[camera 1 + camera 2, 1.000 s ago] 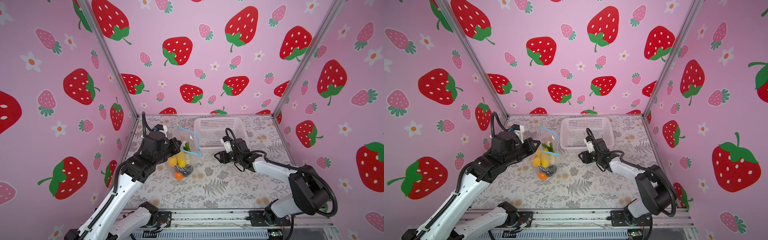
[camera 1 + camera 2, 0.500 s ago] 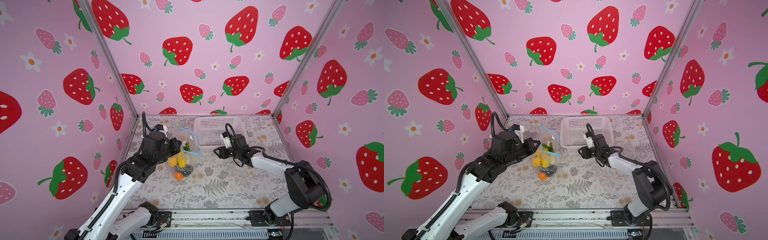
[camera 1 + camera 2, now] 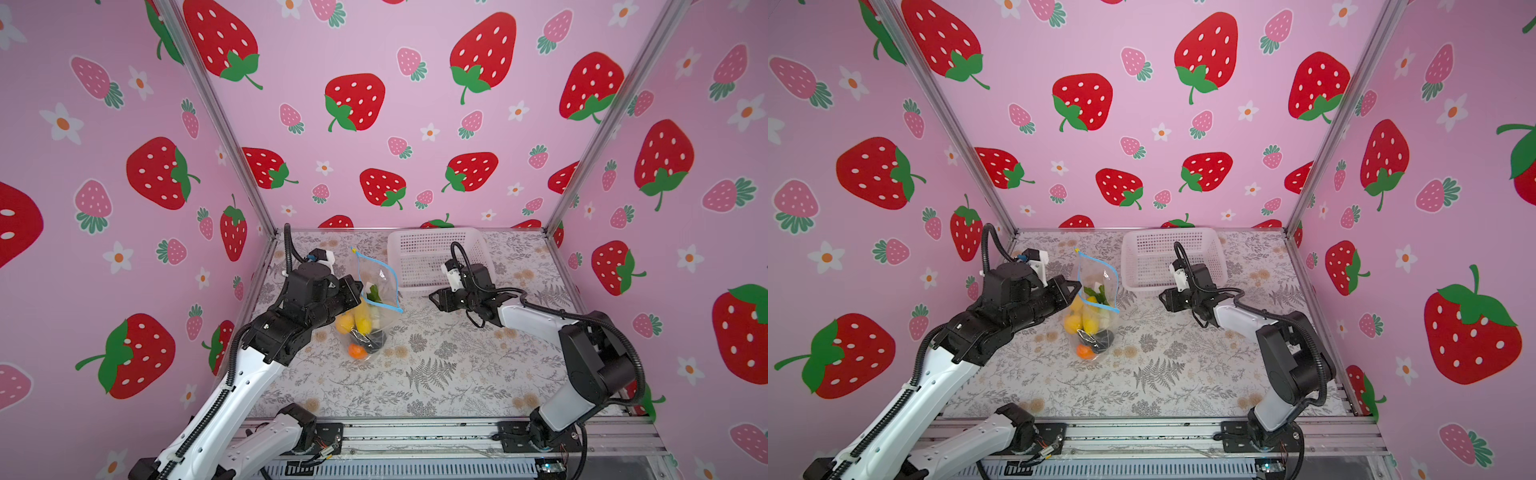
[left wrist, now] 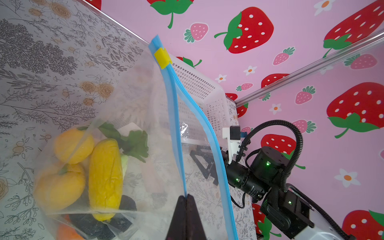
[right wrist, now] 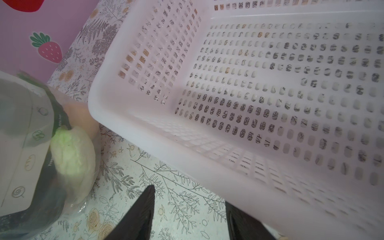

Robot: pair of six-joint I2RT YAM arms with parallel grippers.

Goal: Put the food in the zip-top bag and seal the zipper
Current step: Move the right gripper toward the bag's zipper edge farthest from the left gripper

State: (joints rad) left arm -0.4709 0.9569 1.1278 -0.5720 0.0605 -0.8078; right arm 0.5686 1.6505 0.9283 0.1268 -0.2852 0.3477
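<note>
Plainly, the filling looks done and the sealing is not. In both top views the bag [image 3: 379, 279] stands upright on the table [image 3: 436, 374], at about 10 o'clock from the table's middle. The food [image 3: 360, 323] is piled in its lower half: yellow pieces, an orange one at the bottom, dark ones, and a pale one with green leaves. I see no loose piece on the table. The basket [image 3: 424, 257], at 12 o'clock by the back wall, looks empty in the right wrist view.

The left tool [image 4: 186, 200] comes in from 9 o'clock of the bag, its jaws pressed together on one lip of the zipper [image 4: 173, 116]. The other blue lip bows away from it, so the mouth gapes. The two lips meet only at the raised corner, where the yellow tab [image 4: 162, 57] sits, and at the opposite corner.

The right tool [image 5: 189, 212] hangs at 3 o'clock of the bag, just in front of the basket. Its jaws are parted with nothing between them.

What is left, I judge, is the whole closing: bring the lips together and run the tab along the strip to the other end.
</note>
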